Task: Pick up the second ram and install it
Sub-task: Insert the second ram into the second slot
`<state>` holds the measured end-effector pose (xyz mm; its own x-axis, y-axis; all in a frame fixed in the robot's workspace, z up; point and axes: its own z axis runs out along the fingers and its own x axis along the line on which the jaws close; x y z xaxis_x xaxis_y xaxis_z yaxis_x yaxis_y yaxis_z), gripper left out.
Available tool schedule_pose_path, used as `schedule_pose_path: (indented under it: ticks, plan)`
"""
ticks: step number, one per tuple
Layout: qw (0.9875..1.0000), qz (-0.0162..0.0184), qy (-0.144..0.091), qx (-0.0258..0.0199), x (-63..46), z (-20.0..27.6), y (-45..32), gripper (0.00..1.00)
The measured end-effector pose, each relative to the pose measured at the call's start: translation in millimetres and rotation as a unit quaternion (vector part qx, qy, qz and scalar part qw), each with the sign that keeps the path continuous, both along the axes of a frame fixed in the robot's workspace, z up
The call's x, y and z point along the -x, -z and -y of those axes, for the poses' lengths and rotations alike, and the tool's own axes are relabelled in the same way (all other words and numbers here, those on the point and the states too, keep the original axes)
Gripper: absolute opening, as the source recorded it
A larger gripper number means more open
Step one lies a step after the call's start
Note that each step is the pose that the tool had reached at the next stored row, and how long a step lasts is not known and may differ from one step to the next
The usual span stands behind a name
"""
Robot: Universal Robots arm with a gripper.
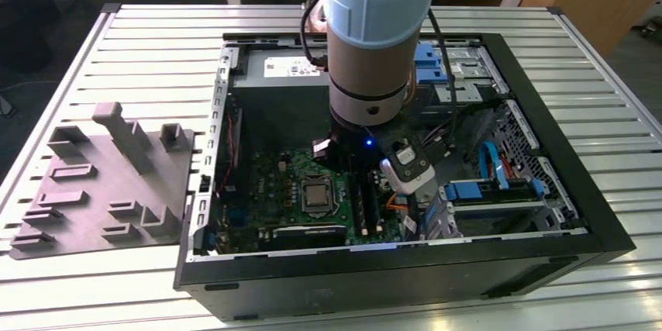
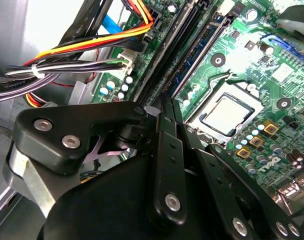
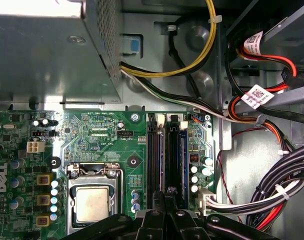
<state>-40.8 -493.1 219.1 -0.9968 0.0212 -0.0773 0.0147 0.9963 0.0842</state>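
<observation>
My gripper [image 1: 355, 180] reaches down into the open computer case [image 1: 538, 249], over the green motherboard [image 1: 290, 180]. In both wrist views its black fingers [image 2: 167, 150] are pressed together, so the gripper [image 3: 165, 198] is shut. The tips [image 2: 163, 107] sit right above the row of long memory slots [image 3: 168, 160]. Two slots look black, and beside them runs a dark-blue strip [image 3: 183, 165]. I cannot tell the second ram from these slots, nor whether the tips touch anything. The filled processor socket [image 3: 92, 202] lies beside the slots.
A grey moulded tray [image 1: 104, 184] lies on the slatted table at the exterior view's left. Bundled cables [image 3: 272, 195] crowd the case next to the slots. The grey power supply [image 3: 47, 50] fills the far end, and blue drive brackets [image 1: 497, 191] sit at the exterior view's right.
</observation>
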Motion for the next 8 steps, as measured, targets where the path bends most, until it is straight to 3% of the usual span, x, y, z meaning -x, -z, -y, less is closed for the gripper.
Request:
schedule_pose_path:
  ticks: [8]
  plan:
    - [1.0,-0.0001,0.0,0.0015,0.0,0.1,-7.7,0.11]
